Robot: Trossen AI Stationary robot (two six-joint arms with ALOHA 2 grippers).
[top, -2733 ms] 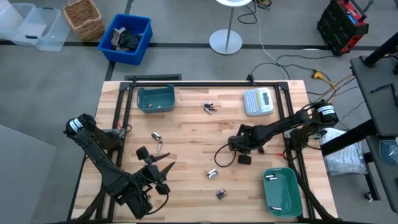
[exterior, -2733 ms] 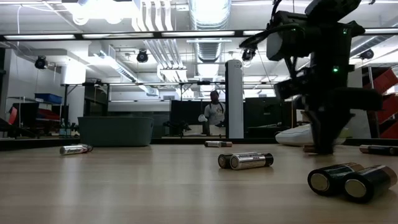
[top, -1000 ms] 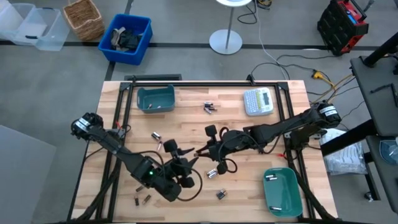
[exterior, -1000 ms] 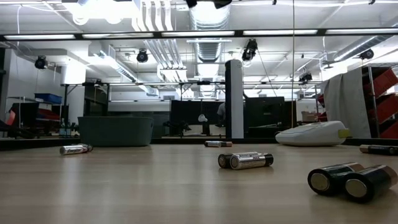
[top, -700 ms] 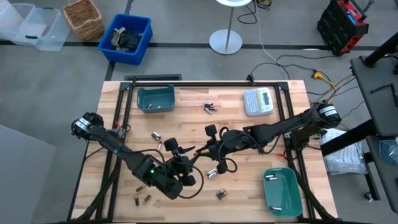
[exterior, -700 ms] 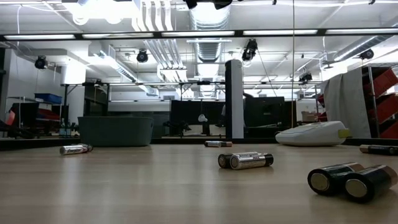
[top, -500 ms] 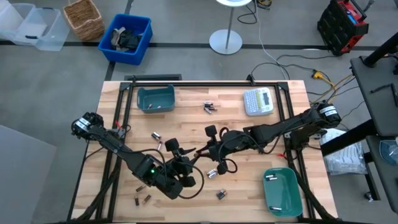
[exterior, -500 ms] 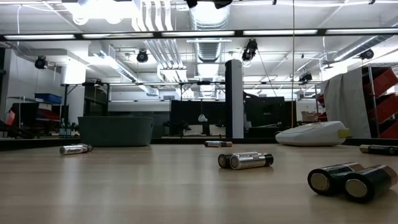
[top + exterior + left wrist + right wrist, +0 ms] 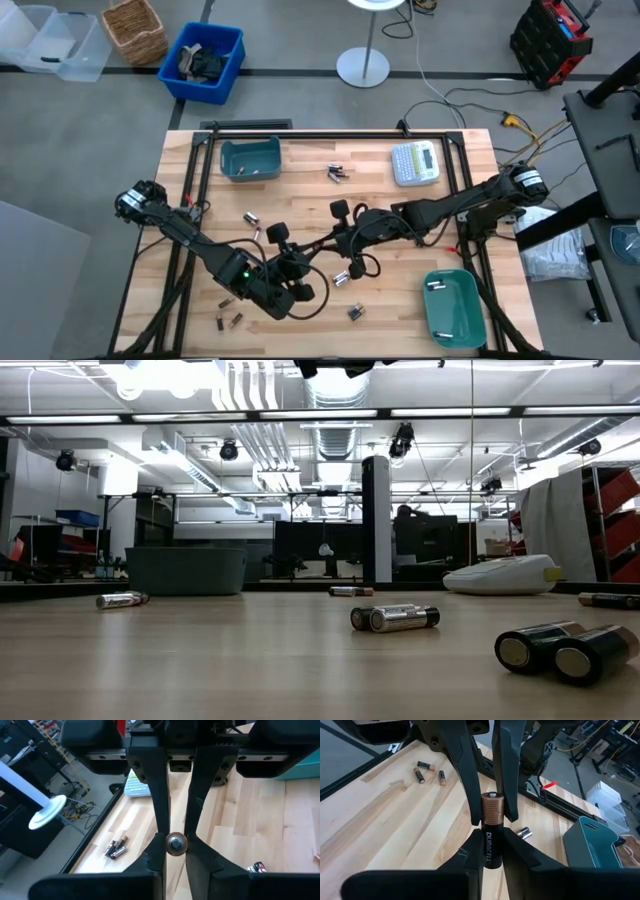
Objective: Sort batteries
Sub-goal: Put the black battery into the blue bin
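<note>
- Right gripper [image 9: 490, 851] clenched on the dark body of a copper-topped battery [image 9: 490, 825], holding it above the middle of the table [image 9: 300, 200].
- Left gripper [image 9: 175, 843] meeting it nose to nose, fingers pinched on the coppery end of the same cell; looks like a handover mid-air, with neither side let go yet.
- Near bin [image 9: 452, 312] on the right holding two pale cells, so some sorting is already done there.
- Far bin [image 9: 250, 160] on the left holding a few small bits, too small to tell what kind.
- Left on the wood: a cluster at the far edge [image 9: 337, 173], three cells left of centre [image 9: 254, 226], one pair just below the grippers [image 9: 341, 278], another nearer the front [image 9: 354, 313], and a cluster at the front left [image 9: 230, 320].
- Label maker [image 9: 415, 163] at the far right, untouched and no part of the sorting.
- Judging by the count, well under half done: one cell in transit, a few binned, most of the batteries lying loose.
</note>
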